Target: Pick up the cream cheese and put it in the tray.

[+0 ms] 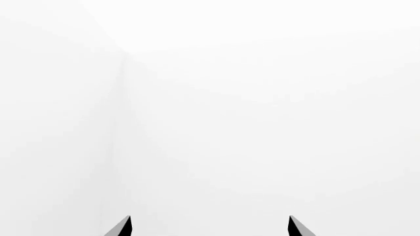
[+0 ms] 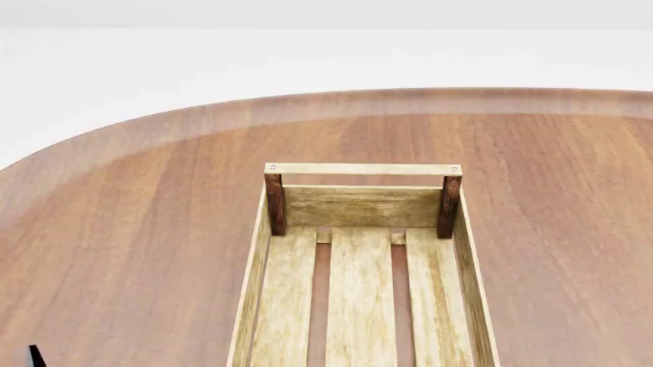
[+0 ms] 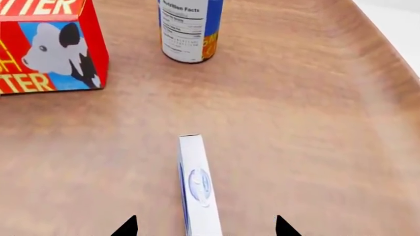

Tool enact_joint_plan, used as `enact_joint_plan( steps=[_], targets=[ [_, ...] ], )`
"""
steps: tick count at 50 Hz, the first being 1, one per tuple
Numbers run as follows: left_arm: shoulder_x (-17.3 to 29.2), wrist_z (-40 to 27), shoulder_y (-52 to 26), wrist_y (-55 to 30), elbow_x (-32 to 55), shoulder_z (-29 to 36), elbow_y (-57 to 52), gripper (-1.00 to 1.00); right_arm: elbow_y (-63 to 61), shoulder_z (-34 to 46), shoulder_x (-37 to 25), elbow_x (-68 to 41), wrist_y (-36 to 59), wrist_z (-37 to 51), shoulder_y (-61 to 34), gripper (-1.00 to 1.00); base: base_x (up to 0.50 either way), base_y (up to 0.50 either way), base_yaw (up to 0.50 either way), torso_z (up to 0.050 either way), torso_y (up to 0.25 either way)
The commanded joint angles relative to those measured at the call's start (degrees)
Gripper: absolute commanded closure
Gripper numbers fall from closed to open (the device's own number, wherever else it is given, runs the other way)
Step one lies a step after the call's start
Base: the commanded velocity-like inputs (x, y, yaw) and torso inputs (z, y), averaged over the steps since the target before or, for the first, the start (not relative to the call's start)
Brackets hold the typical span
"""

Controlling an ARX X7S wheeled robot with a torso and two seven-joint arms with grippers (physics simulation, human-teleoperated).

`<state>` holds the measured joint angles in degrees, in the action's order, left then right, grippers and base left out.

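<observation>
The cream cheese [image 3: 196, 184] is a thin white box with a blue oval logo, standing on its narrow edge on the wooden table. My right gripper [image 3: 206, 227] is open, its two dark fingertips standing either side of the box with clear gaps, touching nothing. The tray [image 2: 360, 283] is a light-wood slatted crate with dark corner posts, in the middle of the head view, with nothing in it. My left gripper [image 1: 210, 226] is open against a plain white background; one dark tip of it shows at the lower left of the head view.
A red-orange butter box [image 3: 46, 46] and a blue-and-white can [image 3: 190, 29] stand on the table beyond the cream cheese. The rounded table edge [image 3: 387, 44] runs well off to the right of the can.
</observation>
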<state>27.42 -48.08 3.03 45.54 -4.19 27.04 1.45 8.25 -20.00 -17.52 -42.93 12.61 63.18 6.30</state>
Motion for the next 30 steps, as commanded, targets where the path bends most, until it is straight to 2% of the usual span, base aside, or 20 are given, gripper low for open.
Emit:
enact_joint_plan(
  steps=[1,30],
  targets=[
    [-0.1,0.1,-0.2,-0.3,0.0,0.2,0.2,-1.0,2.5,-0.1,-0.2,-0.4,0.2,-0.8,-1.1,-1.0,0.0,0.0,0.0,0.0,0.0],
    [0.1,0.6,-0.4,-2.3,1.0,0.6,-0.3,-1.0,9.0,0.6,-0.7,-1.1,0.6,-4.1,-4.2,-1.0,0.0,0.0,0.0,0.0,0.0]
  ],
)
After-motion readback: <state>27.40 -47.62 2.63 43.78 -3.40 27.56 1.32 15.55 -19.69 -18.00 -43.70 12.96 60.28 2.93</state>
